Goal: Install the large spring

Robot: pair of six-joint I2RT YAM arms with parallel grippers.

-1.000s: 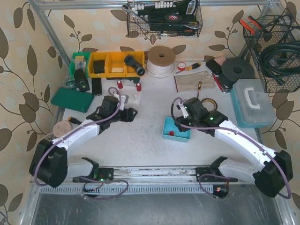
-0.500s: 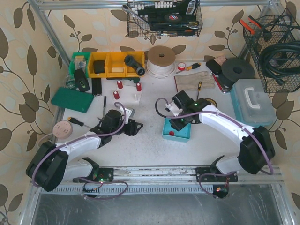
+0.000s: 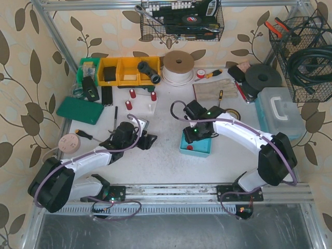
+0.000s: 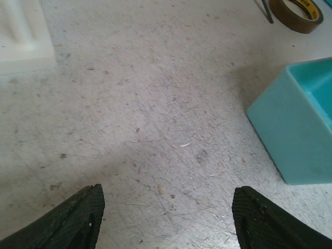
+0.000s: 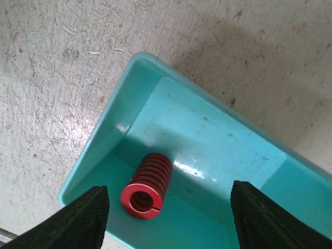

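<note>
A red coil spring [image 5: 148, 185] lies on its side in the teal bin [image 5: 207, 135]; in the top view it is a red dot [image 3: 189, 147] in the bin's near left corner [image 3: 206, 150]. My right gripper [image 5: 169, 210] is open and empty, hovering over the bin with a finger on each side of the spring; it also shows in the top view [image 3: 195, 136]. My left gripper [image 4: 166, 218] is open and empty just above bare table, left of the bin [image 4: 295, 124]; in the top view it [image 3: 148, 141] is beside a white block [image 3: 151, 108].
Three more red springs [image 3: 133, 93] stand upright at the back near the yellow bins [image 3: 124, 70]. A white block corner [image 4: 21, 36] and a tape roll [image 4: 298, 8] lie beyond the left gripper. A toolbox [image 3: 280, 111] and cloth [image 3: 213, 91] sit at the right.
My right arm has swung left and now holds its open gripper over the teal bin. My left arm has drawn back toward me a little and stays open.
</note>
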